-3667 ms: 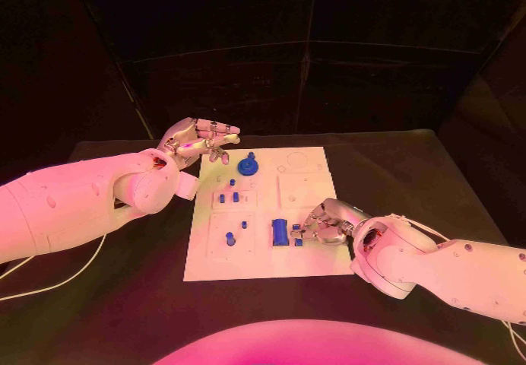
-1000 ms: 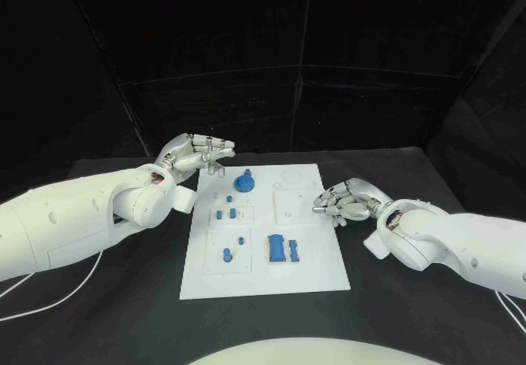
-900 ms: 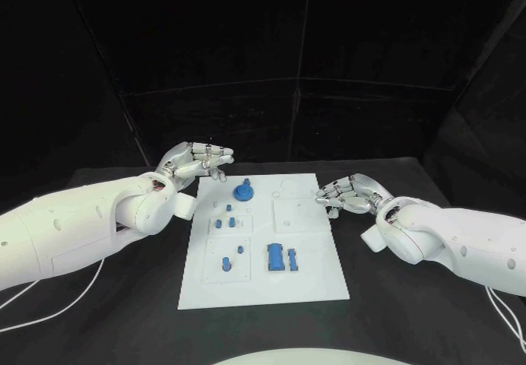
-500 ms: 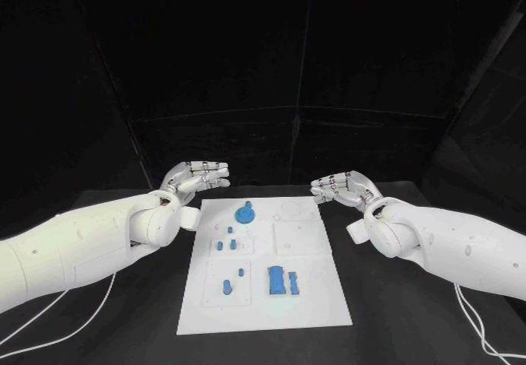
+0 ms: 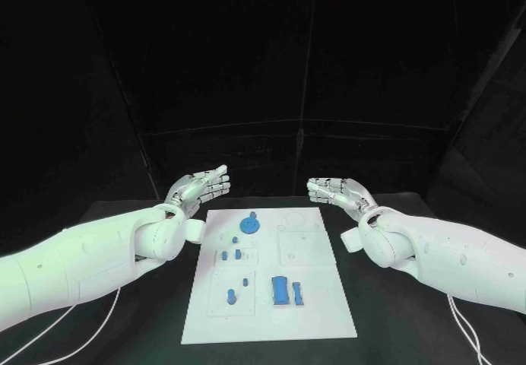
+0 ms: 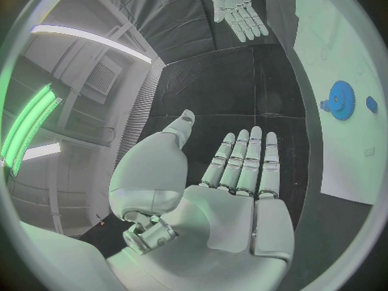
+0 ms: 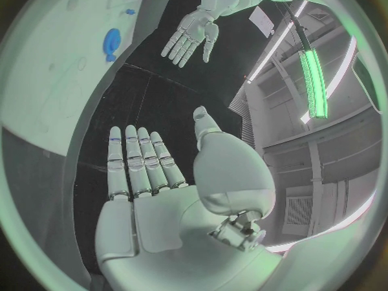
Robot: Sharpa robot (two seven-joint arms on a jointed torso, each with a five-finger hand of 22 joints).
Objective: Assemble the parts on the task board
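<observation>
The white task board (image 5: 312, 266) lies in the middle of the black table. A round blue gear part (image 5: 250, 223) stands near its far edge, small blue pegs (image 5: 232, 253) sit left of centre, and a blue block pair (image 5: 285, 290) rests nearer the front. My left hand (image 5: 203, 185) is raised flat and open above the board's far left corner, holding nothing. My right hand (image 5: 334, 190) is raised the same way off the far right corner, fingers straight and together. The left wrist view shows the left hand's (image 6: 235, 174) bare palm, the right wrist view the right hand's (image 7: 154, 181).
Black table (image 5: 416, 304) surrounds the board on all sides. White cables (image 5: 66, 327) trail off the table's left side, and a cable (image 5: 466, 334) runs at the right. A dark backdrop closes the far side.
Both hands have moved away from the board and uncurled into flat open palms facing each other. The camera has tilted, so the board sits lower in the picture.
</observation>
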